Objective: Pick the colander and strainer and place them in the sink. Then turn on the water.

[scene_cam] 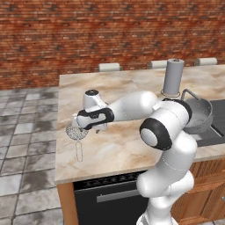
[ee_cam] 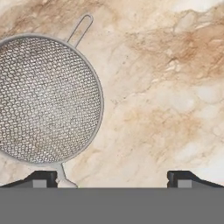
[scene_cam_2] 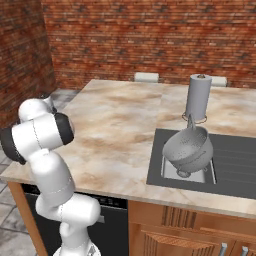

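In the left base view the white arm reaches out to the left over the marble surface (scene_cam: 114, 145). The gripper (scene_cam: 80, 127) hangs low over the strainer (scene_cam: 76, 131), which lies near the left edge of the surface with its thin handle running toward the front edge. The hand hides most of the fingers here, so their spread cannot be read from this side. To the right, behind the arm's elbow, the colander (scene_cam: 200, 115) sits in the sink (scene_cam: 217, 127), its rim handle sticking up. A tall grey paper towel holder (scene_cam: 173, 77) stands on the surface just behind the colander. A dark oven front shows under the surface edge.

In the right base view the arm's shoulder and elbow fill the lower left. The colander (scene_cam_2: 188, 149) rests tilted in the small steel basin of the dark sink (scene_cam_2: 235, 170), its open side turned upward. The paper towel holder (scene_cam_2: 198, 97) stands just behind the sink, close to the colander's rim. The rest of the marble surface (scene_cam_2: 115, 130) spreads to the left of the sink.

In the hand view the strainer (ee_cam: 46, 98) lies flat on the marble surface (ee_cam: 166, 87), its round mesh bowl to the left. The two dark fingertips (ee_cam: 41, 178) stand wide apart at the bottom, so the gripper (ee_cam: 113, 179) is open and holds nothing. The mesh bowl sits ahead of the left fingertip, off to the side of the gap between the two.
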{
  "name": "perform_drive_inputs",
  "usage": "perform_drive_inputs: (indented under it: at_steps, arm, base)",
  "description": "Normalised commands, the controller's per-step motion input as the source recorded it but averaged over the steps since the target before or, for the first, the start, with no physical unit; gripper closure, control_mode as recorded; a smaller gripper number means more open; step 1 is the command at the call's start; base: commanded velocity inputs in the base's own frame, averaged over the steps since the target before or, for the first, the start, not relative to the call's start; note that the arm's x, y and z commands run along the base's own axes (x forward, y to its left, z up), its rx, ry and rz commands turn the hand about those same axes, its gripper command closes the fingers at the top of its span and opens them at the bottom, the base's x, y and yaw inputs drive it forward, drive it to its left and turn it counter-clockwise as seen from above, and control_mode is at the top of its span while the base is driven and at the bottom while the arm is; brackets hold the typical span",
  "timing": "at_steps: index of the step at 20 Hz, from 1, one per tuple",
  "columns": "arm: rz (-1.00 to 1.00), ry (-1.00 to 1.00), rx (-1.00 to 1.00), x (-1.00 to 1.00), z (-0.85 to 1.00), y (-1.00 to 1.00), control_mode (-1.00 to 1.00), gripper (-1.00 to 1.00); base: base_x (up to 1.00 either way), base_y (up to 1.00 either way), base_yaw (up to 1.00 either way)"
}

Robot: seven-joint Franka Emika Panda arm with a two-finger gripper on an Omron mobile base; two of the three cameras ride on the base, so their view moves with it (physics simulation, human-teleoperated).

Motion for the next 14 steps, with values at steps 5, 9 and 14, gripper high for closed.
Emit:
perform_drive_inputs:
  at_steps: [5, 9, 14]
  arm:
    - [0.00, -0.06, -0.03, 0.49, -0.17, 0.13, -1.00, -1.00]
    - [0.00, -0.03, 0.00, 0.45, -0.33, 0.20, -1.00, -1.00]
    - [0.00, 0.00, 0.00, 0.16, -0.61, 0.05, -1.00, -1.00]
  base:
    - [0.00, 0.00, 0.00]
    - [0.00, 0.00, 0.00]
    - [0.00, 0.00, 0.00]
